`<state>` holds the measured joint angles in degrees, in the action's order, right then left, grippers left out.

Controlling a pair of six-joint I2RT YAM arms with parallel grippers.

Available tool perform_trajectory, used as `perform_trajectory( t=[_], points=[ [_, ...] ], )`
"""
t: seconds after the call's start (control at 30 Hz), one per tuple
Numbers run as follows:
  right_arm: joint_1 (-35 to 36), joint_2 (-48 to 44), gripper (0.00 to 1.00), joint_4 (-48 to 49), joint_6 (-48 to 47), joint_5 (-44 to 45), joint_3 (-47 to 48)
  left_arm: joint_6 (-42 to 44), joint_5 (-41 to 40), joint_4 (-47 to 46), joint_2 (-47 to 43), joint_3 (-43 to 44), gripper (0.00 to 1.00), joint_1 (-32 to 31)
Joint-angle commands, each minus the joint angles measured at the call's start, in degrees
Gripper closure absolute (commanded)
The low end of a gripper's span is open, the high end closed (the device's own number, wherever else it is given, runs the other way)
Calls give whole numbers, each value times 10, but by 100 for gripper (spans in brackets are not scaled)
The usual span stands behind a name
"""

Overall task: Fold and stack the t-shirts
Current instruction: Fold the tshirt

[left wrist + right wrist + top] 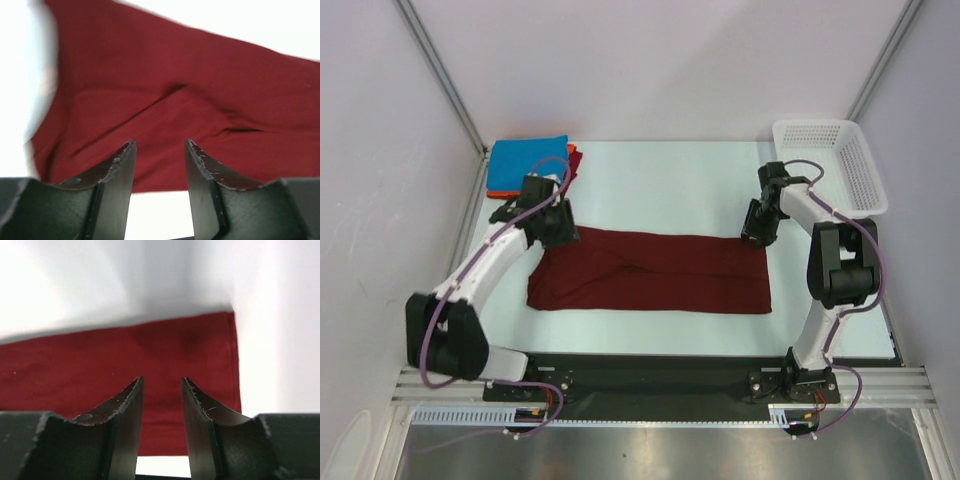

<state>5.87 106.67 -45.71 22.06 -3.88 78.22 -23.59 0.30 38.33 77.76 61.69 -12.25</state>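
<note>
Shirt: the maroon t-shirt lies mid-worktop as a long, flat band with some creases.
Long axis: it runs from 9 o'clock to 3 o'clock, so you have one end per arm.
Left gripper: at the band's far corner, 10 o'clock; fingers apart, nothing between them.
Right gripper: at the other far corner, 2 o'clock; fingers likewise apart and empty.
Nearer arm: neither, as each sits at its own end.
Contact: the left fingertips are clear of the cloth; you cannot tell from these views whether the right fingertips touch it.
Next move, as a judgement: pinch both far corners and carry that edge toward 6 o'clock, keeping the ends level.
Stack: the blue t-shirt lies on the orange-red t-shirt at 11 o'clock.
Basket: at 1 o'clock, well apart from the cloth.
</note>
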Motion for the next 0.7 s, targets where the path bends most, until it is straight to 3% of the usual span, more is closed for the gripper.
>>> perform_trajectory(
  t=[0.0, 0.07, 0.17, 0.43, 0.67],
  points=[
    [9, 8, 59, 7, -19, -18, 50, 43, 146, -61, 44, 26, 50, 0],
    [17, 3, 58, -1, -19, -22, 55, 59, 218, -77, 80, 34, 48, 3],
    [20, -19, 58, -2, -20, -27, 45, 69, 245, -60, 146, 58, 48, 3],
    [4, -66, 59, 5, -27, -34, -2, 25, 110, -57, 189, 68, 51, -8],
    [-2, -74, 59, 2, -35, -35, -7, 5, 90, -88, 225, 73, 49, -23]
  ],
)
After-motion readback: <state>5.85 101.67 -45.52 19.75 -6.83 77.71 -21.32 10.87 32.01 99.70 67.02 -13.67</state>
